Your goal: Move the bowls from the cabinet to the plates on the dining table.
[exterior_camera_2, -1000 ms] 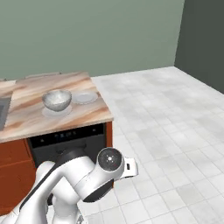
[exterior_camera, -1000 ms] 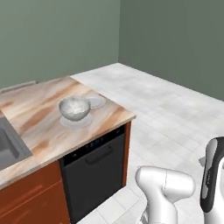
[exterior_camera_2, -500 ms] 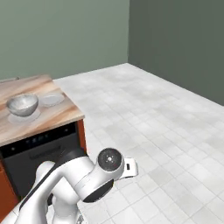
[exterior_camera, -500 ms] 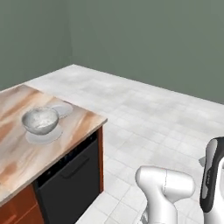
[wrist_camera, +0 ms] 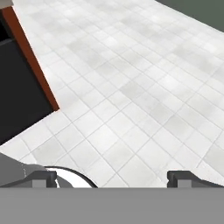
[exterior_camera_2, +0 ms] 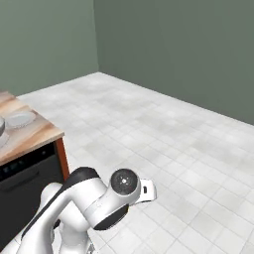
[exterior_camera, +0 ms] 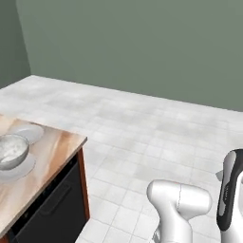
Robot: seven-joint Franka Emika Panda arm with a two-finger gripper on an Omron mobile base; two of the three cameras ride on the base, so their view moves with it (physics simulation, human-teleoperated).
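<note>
Base turned since before: whole view slid, table (exterior_camera: 45,159) now far left. Floor (exterior_camera: 142,128) big, bare tile. Grey bowl (exterior_camera: 10,151) sits on plate (exterior_camera: 19,170) on table; second plate (exterior_camera: 29,133) just beside. Gripper (wrist_camera: 112,178) wide open, holds nothing.

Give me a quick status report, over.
Gripper open, empty, facing floor tiles. One grey speckled bowl sits on a plate on the dining table; second plate bare. Nothing blocking.
</note>
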